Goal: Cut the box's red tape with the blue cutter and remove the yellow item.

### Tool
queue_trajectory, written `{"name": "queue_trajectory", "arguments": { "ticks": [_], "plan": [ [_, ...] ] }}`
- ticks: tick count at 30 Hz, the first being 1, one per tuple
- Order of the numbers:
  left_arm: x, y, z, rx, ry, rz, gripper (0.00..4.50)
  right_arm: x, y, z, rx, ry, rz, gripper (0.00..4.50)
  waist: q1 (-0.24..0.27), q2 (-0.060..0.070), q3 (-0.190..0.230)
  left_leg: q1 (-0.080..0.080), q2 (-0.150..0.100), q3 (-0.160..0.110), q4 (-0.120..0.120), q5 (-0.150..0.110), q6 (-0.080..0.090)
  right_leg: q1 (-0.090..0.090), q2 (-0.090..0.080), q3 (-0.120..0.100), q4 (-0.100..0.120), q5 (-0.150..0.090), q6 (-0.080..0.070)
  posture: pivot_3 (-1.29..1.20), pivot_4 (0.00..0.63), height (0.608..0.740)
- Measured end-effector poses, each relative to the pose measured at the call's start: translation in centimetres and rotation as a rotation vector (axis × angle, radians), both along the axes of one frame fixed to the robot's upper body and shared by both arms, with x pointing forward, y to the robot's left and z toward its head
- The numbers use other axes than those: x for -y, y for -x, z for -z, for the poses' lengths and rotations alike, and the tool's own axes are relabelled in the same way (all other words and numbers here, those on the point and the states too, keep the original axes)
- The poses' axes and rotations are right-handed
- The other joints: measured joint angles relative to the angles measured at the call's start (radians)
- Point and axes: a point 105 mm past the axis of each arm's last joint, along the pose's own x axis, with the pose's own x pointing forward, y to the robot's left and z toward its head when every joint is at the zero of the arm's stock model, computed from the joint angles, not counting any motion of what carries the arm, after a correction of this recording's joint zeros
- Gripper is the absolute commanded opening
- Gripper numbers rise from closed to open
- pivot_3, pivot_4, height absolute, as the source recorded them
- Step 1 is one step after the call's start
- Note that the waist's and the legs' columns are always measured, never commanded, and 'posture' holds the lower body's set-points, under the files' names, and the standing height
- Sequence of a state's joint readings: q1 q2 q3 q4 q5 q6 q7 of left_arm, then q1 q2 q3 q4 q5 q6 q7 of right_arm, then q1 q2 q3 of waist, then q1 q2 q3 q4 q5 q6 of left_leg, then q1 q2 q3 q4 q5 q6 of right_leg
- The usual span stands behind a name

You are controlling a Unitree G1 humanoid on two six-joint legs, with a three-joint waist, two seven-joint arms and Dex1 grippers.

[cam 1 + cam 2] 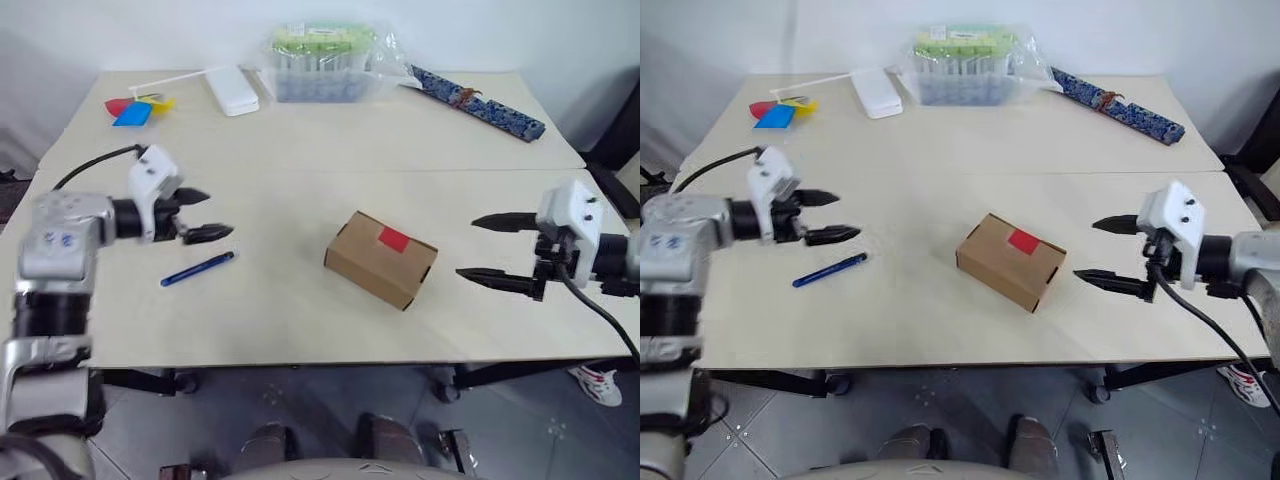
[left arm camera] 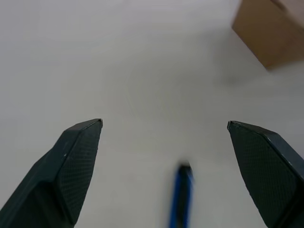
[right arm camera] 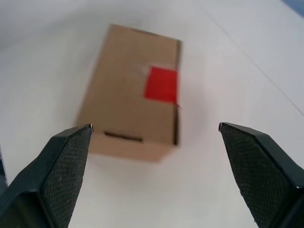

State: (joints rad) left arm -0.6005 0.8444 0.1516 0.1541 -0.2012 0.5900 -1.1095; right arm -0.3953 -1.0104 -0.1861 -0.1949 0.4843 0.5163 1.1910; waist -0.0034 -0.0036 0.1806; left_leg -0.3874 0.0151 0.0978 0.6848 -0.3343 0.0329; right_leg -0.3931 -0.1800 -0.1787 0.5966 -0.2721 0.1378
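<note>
Box point(image 1: 380, 259) sealed by red tape point(image 1: 393, 238), its contents hidden from view

The box point(image 1: 381, 258) with red tape point(image 1: 393, 238) sits mid-worktop point(image 1: 300, 190). The blue cutter point(image 1: 197, 269) lies toward the left edge, below the open left gripper point(image 1: 201, 215). The right gripper point(image 1: 487, 250), jaws apart, hovers near the right edge.

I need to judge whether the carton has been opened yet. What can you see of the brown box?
The box is a small plain brown cardboard carton lying flat on the table, set at an angle to its front edge. Its flaps look closed, with the red tape whole across the seam on the top face. A tuck slot shows on one end in the right wrist view. Nothing touches it but the table; the blue cutter lies apart on its left.
</note>
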Motion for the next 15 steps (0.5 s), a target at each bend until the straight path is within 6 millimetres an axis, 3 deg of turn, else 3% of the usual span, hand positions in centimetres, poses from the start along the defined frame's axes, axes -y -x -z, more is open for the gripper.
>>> {"name": "queue_trajectory", "arguments": {
  "ticks": [5,11,15],
  "plan": [
    [-2.2,2.1,2.9,-0.093,-0.008,-0.002,4.46,-1.9,-0.3,0.4,-0.005,-0.014,-0.076,4.5,0.017,0.0,0.0,0.0,-0.001,0.0,0.001,0.0,0.0,0.0,0.0,0.001,0.0,0.0,0.0,0.0,0.15,0.74],
    [-4.9,1.8,4.2,-0.088,-0.098,-0.028,4.46,-4.4,0.6,-0.1,0.01,-0.036,-0.178,4.5,0.021,0.0,0.0,-0.001,0.0,0.002,0.001,0.0,0.0,-0.001,0.0,0.001,0.001,0.0,0.0,0.0,0.15,0.74],
    [-5.2,1.0,4.9,-0.088,-0.139,0.001,4.46,-5.9,1.1,-0.8,0.033,-0.055,-0.223,4.5,0.025,0.0,0.0,-0.001,-0.001,0.008,0.001,0.0,0.0,-0.001,0.0,0.001,0.001,0.0,0.0,0.0,0.15,0.74]
  ]
}}
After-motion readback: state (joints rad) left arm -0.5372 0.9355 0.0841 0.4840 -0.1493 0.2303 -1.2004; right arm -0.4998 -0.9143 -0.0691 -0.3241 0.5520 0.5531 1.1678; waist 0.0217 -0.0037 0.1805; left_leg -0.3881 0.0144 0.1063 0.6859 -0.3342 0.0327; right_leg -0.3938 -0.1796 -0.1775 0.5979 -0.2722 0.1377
